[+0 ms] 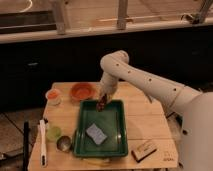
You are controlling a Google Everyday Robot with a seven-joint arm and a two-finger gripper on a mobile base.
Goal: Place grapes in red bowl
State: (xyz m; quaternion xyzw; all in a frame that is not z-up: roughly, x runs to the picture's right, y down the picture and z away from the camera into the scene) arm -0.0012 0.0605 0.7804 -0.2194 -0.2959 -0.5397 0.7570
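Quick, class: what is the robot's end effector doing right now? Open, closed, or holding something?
End effector: closed on the grapes, above the far edge of the green tray, near the red bowl.

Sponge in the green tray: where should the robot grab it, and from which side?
Probably from straight above, closing across the two long edges of the sponge, its narrower span. It lies flat and diagonal in the green tray, whose walls block a sideways approach. The gripper hangs over the tray's far edge.
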